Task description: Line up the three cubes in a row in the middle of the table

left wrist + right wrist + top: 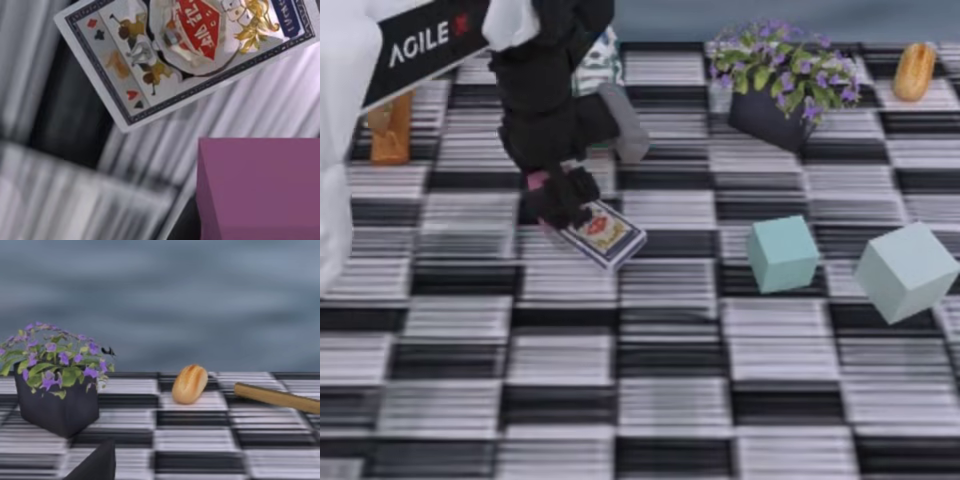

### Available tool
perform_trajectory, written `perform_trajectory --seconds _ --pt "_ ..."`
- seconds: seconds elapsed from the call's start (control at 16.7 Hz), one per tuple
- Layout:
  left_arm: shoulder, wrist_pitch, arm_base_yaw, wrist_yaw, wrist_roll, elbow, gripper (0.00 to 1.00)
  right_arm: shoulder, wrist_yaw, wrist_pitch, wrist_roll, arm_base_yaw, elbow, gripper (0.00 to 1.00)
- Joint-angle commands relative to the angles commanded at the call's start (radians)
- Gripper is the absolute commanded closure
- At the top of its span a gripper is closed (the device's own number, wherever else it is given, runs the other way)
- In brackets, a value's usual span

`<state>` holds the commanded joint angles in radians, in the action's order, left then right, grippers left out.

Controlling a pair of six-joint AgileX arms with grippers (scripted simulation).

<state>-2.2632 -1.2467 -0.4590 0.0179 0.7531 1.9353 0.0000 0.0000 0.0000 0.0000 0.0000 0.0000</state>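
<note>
left pincer [558, 200] over pink cube, grip state unclear | cubes: 1 pink [260, 187], 1 teal [783, 253], 1 mint [906, 270]

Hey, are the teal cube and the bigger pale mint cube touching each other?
Apart. The top view shows striped table between the teal cube and the pale mint cube at the right.

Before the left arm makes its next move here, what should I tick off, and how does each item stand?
1. Left end effector over the pink cube: ok.
2. Pink cube actually gripped: cannot tell.
3. Card box apart from the pink cube: ok, though close.
4. Teal cube and mint cube in the middle row: not ok, both sit right.
5. Right arm out of the way: ok, not seen in the top view.
</note>
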Motion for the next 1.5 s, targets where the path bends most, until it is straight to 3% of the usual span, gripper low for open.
perform_trajectory --seconds 0.24,0.48,0.9,1.26,1.5 --pt "-0.106 -0.095 -0.278 0.002 -0.04 0.199 1.0 0.0 0.0 0.0 0.0 0.0 0.0 0.0" --pt "-0.157 -0.144 -0.429 -0.001 -0.07 0.322 1.0 0.0 0.0 0.0 0.0 0.0 0.0 0.0" --pt "-0.158 -0.129 -0.439 -0.001 -0.071 0.314 1.0 0.0 0.0 0.0 0.0 0.0 0.0 0.0" --pt "-0.188 0.079 -0.442 0.0 -0.075 0.137 1.0 0.0 0.0 0.0 0.0 0.0 0.0 0.0" --pt "-0.194 0.103 -0.444 -0.001 -0.074 0.115 1.0 0.0 0.0 0.0 0.0 0.0 0.0 0.0"
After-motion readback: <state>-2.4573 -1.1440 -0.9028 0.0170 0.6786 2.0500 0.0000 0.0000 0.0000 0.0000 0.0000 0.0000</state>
